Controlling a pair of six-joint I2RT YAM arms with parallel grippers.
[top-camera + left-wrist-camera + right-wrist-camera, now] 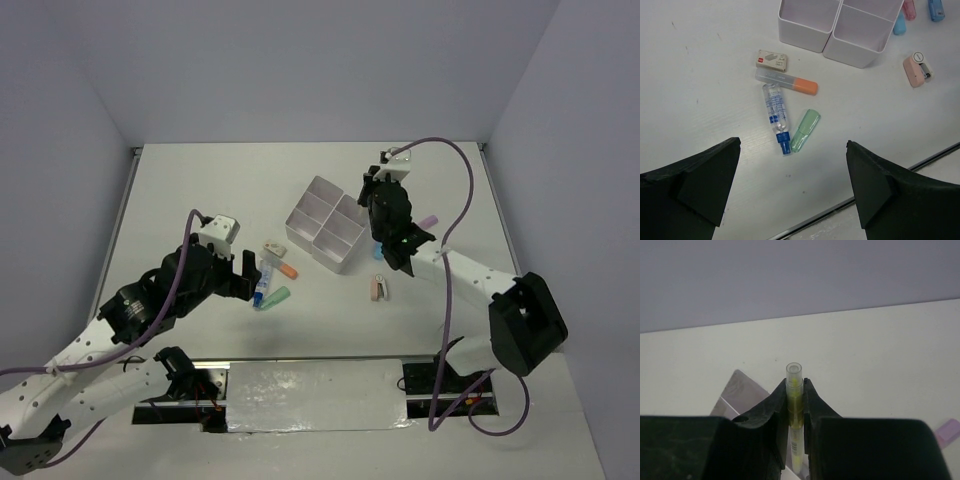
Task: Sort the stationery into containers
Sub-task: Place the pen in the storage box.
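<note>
Right end effector (795, 389) clamps yellow pen (794, 371) near box (738, 390) | left end effector (792, 145) wide above tube (775, 107)

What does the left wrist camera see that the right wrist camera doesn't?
Only the left wrist view: the open left claw over a green highlighter, a blue-capped tube, an orange-capped highlighter, an eraser and a pink stapler, all lying on the table. Only the right wrist view: the right claw shut on a yellow pen, plus a lilac item at the right edge. Both: the white box and the table.
</note>
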